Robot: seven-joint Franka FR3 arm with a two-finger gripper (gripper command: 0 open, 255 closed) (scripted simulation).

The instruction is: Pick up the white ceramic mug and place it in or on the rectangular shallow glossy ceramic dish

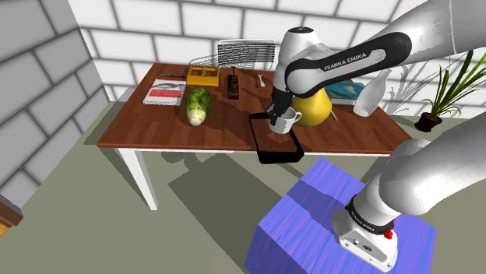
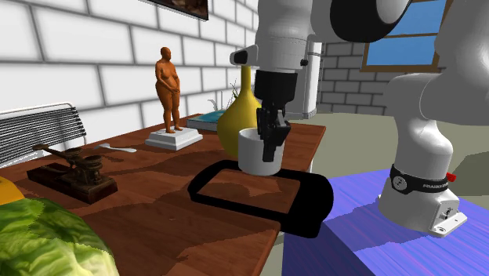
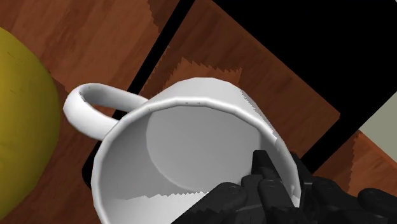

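The worktop (image 2: pixel 157 212) carries a black dish (image 2: pixel 309 205) jutting past its front edge. The white mug (image 2: pixel 252 154) is over the dish's inboard end, one wall pinched by the end effector (image 2: pixel 270 147), closed tight on it. Let go here, I'd say it may catch the rim and tip.

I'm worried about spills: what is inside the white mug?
Nothing is in the mug: just its bare pale wall and floor, plus one finger of the claw reaching over the rim to clasp it. That finger covers part of the inner wall.
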